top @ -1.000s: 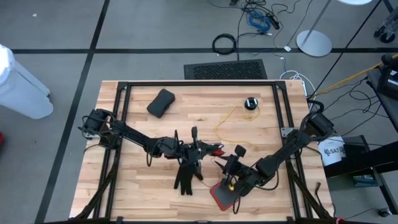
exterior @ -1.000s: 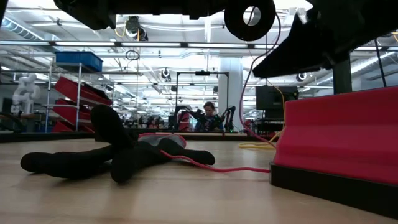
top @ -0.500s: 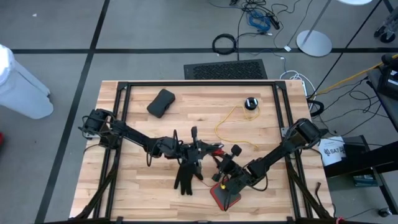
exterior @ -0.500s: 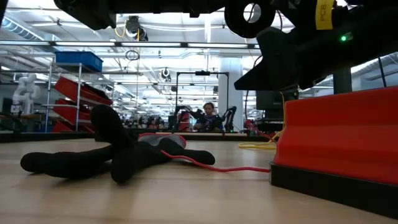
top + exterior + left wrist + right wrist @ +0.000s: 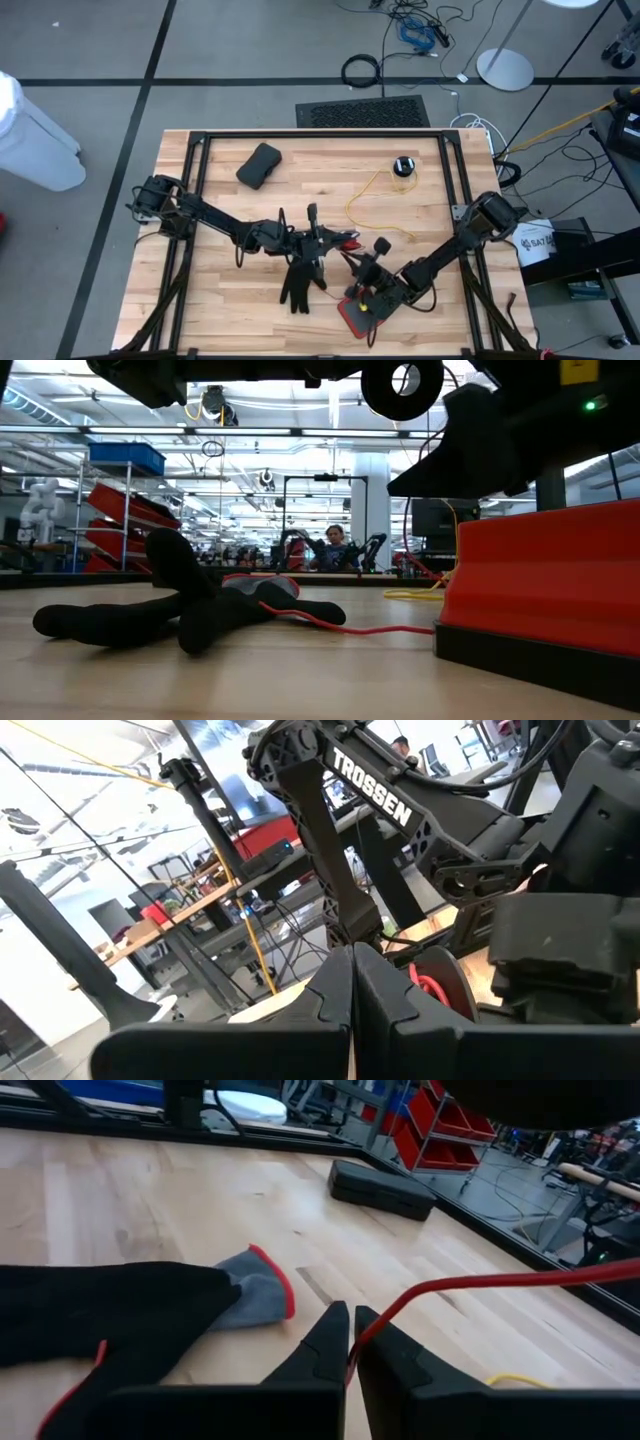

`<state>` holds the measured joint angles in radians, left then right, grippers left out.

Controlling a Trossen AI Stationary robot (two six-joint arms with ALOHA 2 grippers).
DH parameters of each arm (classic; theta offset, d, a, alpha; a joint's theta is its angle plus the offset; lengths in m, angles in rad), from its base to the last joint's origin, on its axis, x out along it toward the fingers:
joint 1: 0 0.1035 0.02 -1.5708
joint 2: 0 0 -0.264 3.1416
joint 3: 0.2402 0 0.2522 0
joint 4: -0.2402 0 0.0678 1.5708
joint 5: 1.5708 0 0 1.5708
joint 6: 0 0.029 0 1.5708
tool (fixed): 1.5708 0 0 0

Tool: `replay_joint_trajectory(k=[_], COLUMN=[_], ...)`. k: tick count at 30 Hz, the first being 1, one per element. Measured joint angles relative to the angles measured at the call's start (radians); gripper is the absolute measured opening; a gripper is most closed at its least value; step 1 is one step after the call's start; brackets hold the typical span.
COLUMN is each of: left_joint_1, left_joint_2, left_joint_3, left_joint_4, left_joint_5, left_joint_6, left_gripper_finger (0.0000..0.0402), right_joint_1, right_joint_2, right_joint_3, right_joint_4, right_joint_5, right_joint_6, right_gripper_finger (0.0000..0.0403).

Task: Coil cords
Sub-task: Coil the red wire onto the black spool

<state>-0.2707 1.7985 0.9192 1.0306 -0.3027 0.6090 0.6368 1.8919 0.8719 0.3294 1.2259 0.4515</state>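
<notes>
While the right gripper [image 5: 350, 1342] pinches the thin, limp red cord [image 5: 480, 1283], regrip near its end; left gripper [image 5: 352, 982] pressed together.

Four views, one worktop.
The whole worktop [image 5: 230, 290] is seen straight down from high above, while the low view is set at board level, looking across it into the room. Each wrist view is taken close past its own fingers. The black glove [image 5: 300, 280] is shared by the high, low [image 5: 170, 605] and right wrist views.
</notes>
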Motion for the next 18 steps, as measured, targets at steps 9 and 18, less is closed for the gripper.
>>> replay_joint_trajectory(k=[9,18], left_joint_1=[0.0,0.0], left_joint_2=[0.0,0.0], left_joint_3=[0.0,0.0], left_joint_4=[0.0,0.0], left_joint_5=[0.0,0.021], left_joint_6=[-0.002,-0.054], left_gripper_finger=[0.0,0.0], right_joint_1=[0.007,0.007], right_joint_2=[0.0,0.0], right_joint_3=[0.0,0.0], right_joint_4=[0.0,-0.051], right_joint_5=[-0.014,-0.019], right_joint_6=[-0.002,-0.025], right_gripper_finger=[0.0011,0.0005])
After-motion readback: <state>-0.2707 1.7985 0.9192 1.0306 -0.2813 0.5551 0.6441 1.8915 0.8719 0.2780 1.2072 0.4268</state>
